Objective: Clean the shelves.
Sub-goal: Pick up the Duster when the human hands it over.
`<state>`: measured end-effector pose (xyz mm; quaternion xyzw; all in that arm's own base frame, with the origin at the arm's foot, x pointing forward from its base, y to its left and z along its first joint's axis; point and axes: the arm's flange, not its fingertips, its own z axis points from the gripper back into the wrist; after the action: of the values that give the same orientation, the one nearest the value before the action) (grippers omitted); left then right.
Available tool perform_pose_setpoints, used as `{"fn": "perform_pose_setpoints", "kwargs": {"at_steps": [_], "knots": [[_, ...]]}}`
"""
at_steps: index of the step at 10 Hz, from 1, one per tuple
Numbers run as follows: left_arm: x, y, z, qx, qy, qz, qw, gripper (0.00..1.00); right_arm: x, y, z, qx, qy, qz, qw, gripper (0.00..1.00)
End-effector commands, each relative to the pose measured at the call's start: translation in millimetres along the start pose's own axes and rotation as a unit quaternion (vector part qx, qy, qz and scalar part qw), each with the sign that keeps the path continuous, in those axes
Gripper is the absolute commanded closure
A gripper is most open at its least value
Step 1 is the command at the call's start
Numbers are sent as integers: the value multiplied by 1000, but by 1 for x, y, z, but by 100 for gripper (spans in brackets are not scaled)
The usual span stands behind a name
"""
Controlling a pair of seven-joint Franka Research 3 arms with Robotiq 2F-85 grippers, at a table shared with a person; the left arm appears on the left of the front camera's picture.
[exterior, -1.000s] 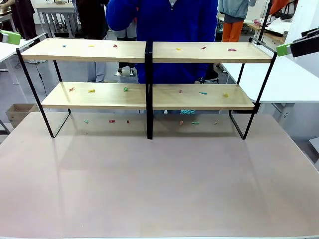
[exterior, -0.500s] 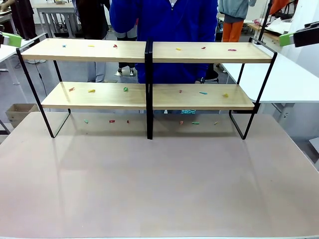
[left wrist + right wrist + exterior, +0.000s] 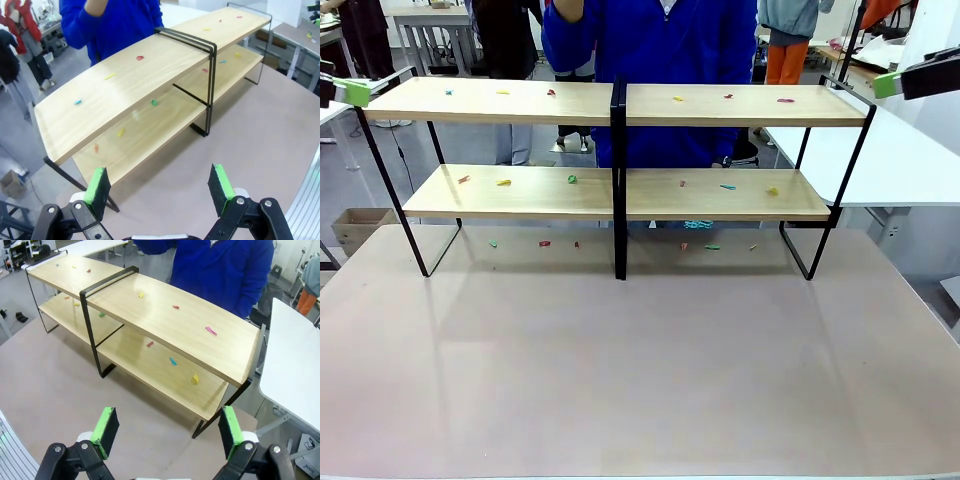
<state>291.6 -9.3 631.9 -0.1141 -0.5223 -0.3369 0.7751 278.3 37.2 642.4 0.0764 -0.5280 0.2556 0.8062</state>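
The shelves (image 3: 520, 192) stand along the far edge of the worktop (image 3: 640, 370), running almost from its far left corner to its far right corner. They are two light-wood boards, one above the other, in a thin black frame with a centre post (image 3: 618, 180). Small coloured scraps (image 3: 504, 182) lie scattered singly on both boards, in red, yellow, green, blue and pink, on either side of the post. A few more scraps lie on the worktop under the lower board, near the far edge. The rest of the worktop, toward the near edge, is bare.

The left pincer (image 3: 159, 187) hangs above the far left corner, beside the left end of the top board, with its green pads wide apart and nothing between them. The right pincer (image 3: 169, 432) hangs off the far right corner, beside the right end of the top board, also spread apart and holding nothing.

Behind the shelves stands a person (image 3: 660, 60) in a blue top. A white table (image 3: 900, 160) sits past the right edge.
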Motion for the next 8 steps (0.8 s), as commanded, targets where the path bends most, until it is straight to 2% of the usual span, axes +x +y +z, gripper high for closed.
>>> {"fn": "perform_pose_setpoints", "kwargs": {"at_steps": [1,8], "knots": [[3,-2,3,-3,-11,1,1000,0,0,0,2,0,-3,-2,1000,0],[3,-2,3,-3,-8,-3,1000,0,0,0,2,0,-3,-2,1000,0]]}}
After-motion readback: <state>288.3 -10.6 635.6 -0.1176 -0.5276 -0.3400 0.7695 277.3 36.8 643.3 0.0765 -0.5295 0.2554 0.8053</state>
